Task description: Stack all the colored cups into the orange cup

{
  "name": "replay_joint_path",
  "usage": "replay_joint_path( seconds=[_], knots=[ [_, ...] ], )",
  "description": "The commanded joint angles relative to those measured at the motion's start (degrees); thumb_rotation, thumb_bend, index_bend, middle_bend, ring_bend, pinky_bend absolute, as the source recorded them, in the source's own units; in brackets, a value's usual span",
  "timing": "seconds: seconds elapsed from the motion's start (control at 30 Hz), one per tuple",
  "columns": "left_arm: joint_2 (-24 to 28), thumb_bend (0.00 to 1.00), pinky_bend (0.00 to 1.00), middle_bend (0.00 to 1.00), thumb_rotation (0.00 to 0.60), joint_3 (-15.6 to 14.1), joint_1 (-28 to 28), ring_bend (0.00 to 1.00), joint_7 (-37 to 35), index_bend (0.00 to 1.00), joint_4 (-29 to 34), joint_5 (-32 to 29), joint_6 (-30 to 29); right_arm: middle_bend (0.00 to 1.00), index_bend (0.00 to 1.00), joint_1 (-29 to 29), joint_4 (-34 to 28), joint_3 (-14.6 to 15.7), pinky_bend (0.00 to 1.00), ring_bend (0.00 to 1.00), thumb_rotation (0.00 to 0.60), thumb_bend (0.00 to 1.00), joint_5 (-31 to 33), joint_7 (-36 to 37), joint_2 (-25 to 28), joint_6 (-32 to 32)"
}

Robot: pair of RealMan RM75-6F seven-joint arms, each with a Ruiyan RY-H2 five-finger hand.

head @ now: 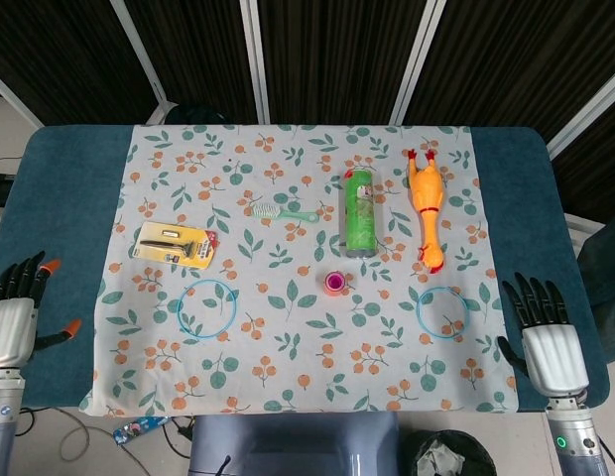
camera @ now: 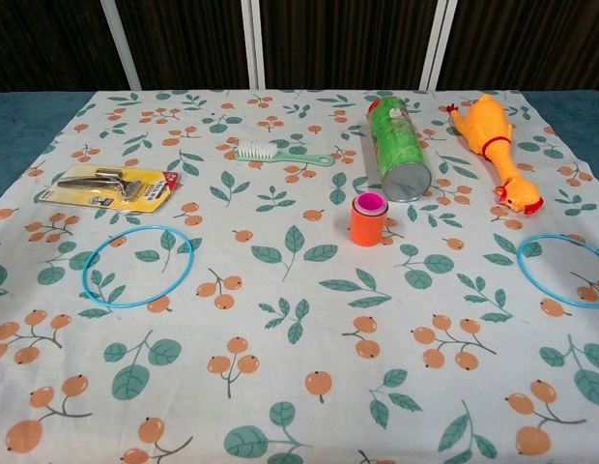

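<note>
Your right hand: fingers spread, holding nothing, well right of the orange cup. Your left hand: likewise, far left of it. Cup: upright, pink cup nested inside. Can: just behind. Chicken: right of can.

— What stands behind the table?

— A dark wall of black panels, split by slanting white strips.

— And the table itself?

— Its top is teal, with a floral cloth of orange berries and green leaves laid over the middle, so teal shows at both ends.

— Anything below?

— At the near edge a pale floor, with a cable trailing across it.

— The light?

— Even and soft.
</note>
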State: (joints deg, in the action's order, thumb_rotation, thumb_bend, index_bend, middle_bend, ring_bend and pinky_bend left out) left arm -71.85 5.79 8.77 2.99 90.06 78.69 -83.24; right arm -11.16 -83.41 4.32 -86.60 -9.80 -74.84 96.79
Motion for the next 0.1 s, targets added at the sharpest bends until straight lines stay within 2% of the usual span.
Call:
replay_joint_path(
  seconds=[0.03, 0.1],
  knots=[
    [0.1, 0.14, 0.0, 0.0, 0.6, -0.1, -0.2, 0.0, 0.3, 0.14, 0.2, 0.4, -0.5, 0.0, 0.0, 0.4, 0.9, -0.7, 0.06, 0.0, 0.6, 0.38, 0.2, -0.1, -0.4, -0.8],
    [0.1, 0.14, 0.0, 0.0, 0.6, -0.2, -0.3, 0.0, 0.3, 0.14, 0.2, 0.8, -0.8, 0.0, 0.0, 0.5, 1.4, -1.0, 0.06, 0.0, 0.6, 0.38, 0.0, 0.0, -0.6, -1.3]
  ],
)
